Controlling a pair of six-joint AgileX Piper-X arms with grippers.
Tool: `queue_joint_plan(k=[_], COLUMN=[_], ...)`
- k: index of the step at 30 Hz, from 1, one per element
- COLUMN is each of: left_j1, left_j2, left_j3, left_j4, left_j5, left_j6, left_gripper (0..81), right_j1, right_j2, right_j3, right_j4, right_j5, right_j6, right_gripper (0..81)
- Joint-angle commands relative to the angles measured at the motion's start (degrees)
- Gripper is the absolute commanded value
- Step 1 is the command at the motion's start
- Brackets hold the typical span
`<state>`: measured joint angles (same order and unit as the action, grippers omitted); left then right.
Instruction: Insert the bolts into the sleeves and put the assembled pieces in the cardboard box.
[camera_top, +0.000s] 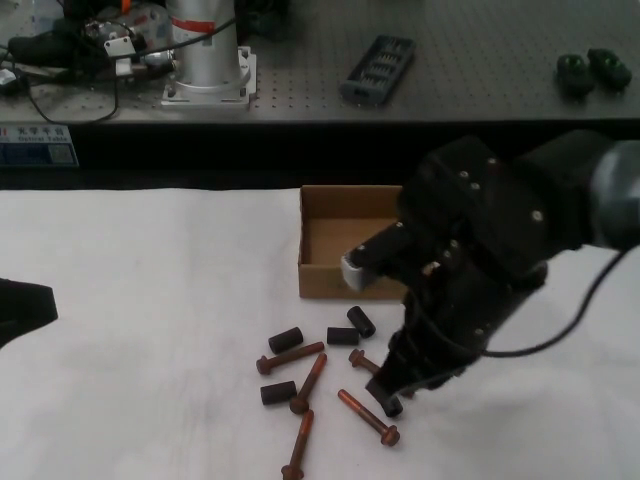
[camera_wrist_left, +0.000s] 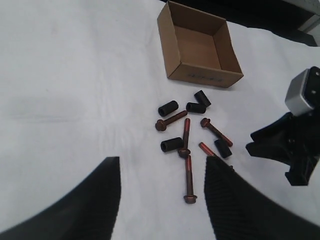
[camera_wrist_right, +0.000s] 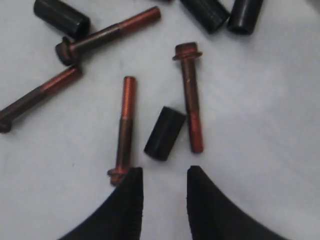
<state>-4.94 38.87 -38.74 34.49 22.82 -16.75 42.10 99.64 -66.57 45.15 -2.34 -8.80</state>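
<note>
- My left fingers (camera_wrist_left: 100, 200) are spread with nothing between them. They hang toward the bench's left edge, facing the parts.
- The bolts (camera_top: 308, 385) and sleeves (camera_top: 285, 340) lie loose and scattered on the white cloth (camera_top: 150, 300), near the middle of the bench's front edge. As far as I can see, none is joined yet.
- The cardboard box (camera_top: 325, 278) stands just behind them, toward the far edge, with no assembled piece in it.
- My right fingers (camera_wrist_right: 125, 210) are spread too, low over the right end of the scatter. One sleeve (camera_wrist_right: 165, 132) lies just ahead of their tips, with a bolt close on each side.
- I judge this to be the opening pick, with that sleeve as the target.
- Next I must come down astride the sleeve alone, close across its width without dragging either neighbouring bolt, and lift it clear for a bolt to go in.
</note>
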Motion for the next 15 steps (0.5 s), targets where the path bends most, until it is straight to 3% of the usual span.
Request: queue_joint_plan(k=[1, 6, 15], left_j1=[-0.1, -0.1, -0.1], left_j2=[-0.3, -0.3, -0.3], left_j3=[-0.6, -0.6, -0.6], left_j4=[-0.3, -1.6, -6.6], left_j5=[0.7, 0.6, 0.6], left_j6=[0.5, 0.5, 0.5], left_gripper=[38.0, 38.0, 38.0], right_j1=[0.1, 0.3, 0.7], right_j2=[0.2, 3.0, 9.4], right_j3=[-1.3, -2.9, -4.1], right_j4=[-1.0, -4.0, -4.8], right_j5=[0.2, 0.6, 2.9], right_j6=[-1.6, -5.1, -10.4], right_gripper=[24.6, 38.4, 33.1])
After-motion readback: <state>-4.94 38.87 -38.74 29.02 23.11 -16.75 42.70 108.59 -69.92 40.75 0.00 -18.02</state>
